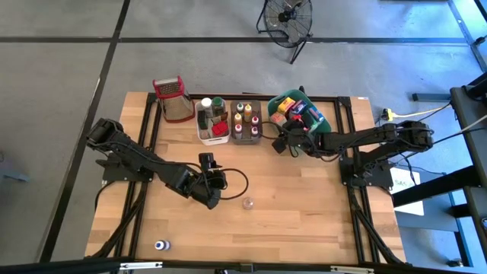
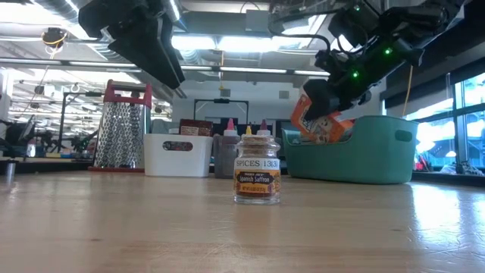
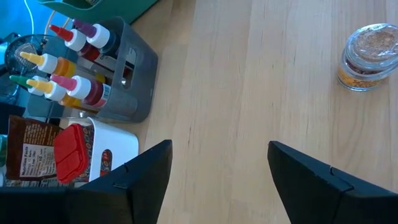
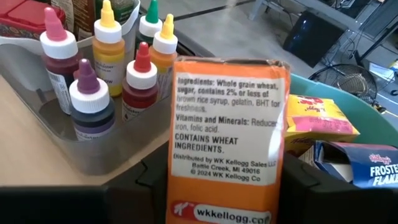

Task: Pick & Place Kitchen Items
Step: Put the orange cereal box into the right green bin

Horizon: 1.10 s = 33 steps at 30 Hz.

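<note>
My right gripper is shut on a small orange cereal box at the near-left side of the teal bin, which holds other little boxes. A glass spice jar with brown contents stands upright on the table's middle. My left gripper hangs open above the table, just left of the jar, with nothing between its fingers. A small blue-capped bottle stands near the table's front left. My right gripper pinches the orange box between its two fingers, one on each face beside the ingredients panel, near the box's lower end. The fingers come from the table's right, slanting down. The box is still partly in the bin and tilted at its rim.
Along the far edge stand a steel grater, a white bin with jars and packets, and a dark bin of coloured squeeze bottles. Bare wood lies around the spice jar and toward the near edge.
</note>
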{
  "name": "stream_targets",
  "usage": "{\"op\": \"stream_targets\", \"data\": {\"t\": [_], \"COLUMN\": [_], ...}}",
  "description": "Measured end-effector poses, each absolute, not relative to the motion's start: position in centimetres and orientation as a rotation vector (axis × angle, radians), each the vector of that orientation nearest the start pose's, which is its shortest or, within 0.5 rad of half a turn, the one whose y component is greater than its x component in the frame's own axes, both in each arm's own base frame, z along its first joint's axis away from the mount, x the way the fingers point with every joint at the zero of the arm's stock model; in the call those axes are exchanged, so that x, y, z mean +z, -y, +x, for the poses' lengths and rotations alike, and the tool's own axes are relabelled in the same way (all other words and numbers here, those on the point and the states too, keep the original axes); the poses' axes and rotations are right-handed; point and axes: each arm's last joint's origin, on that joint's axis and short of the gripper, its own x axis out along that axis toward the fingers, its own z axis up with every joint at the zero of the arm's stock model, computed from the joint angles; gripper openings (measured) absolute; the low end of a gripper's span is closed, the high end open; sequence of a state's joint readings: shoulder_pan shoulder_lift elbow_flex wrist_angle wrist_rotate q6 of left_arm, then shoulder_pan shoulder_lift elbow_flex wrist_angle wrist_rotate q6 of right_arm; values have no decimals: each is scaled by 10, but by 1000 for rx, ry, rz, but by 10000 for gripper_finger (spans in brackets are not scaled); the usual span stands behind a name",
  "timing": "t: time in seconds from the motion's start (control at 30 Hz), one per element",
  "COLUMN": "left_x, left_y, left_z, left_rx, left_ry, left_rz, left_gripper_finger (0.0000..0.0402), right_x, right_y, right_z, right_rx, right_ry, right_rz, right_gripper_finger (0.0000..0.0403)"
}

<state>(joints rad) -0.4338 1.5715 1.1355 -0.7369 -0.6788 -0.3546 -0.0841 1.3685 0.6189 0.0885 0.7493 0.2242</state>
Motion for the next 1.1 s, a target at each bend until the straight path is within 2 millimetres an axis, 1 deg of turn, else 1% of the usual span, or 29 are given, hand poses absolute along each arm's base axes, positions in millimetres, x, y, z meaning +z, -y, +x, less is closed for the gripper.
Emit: {"op": "stream_targets", "data": {"t": [0.13,0.27,0.5,1.1], "left_x": [235,235,235,235], "left_y": [111,111,111,111], "left_z": [282,282,282,282], "left_rx": [384,384,384,362], "left_ry": [-932,-932,-932,-944], "left_rz": [297,298,297,285], "left_gripper_finger": [262,260,262,260], "right_x": [184,184,184,176], "right_y": [41,41,41,39], "right_z": [255,255,255,248], "right_rx": [-865,-867,-866,-871], "right_ry": [-552,-547,-551,-646], "right_rz": [-18,-6,-12,-25], "right_gripper_finger": [200,207,209,209]}}
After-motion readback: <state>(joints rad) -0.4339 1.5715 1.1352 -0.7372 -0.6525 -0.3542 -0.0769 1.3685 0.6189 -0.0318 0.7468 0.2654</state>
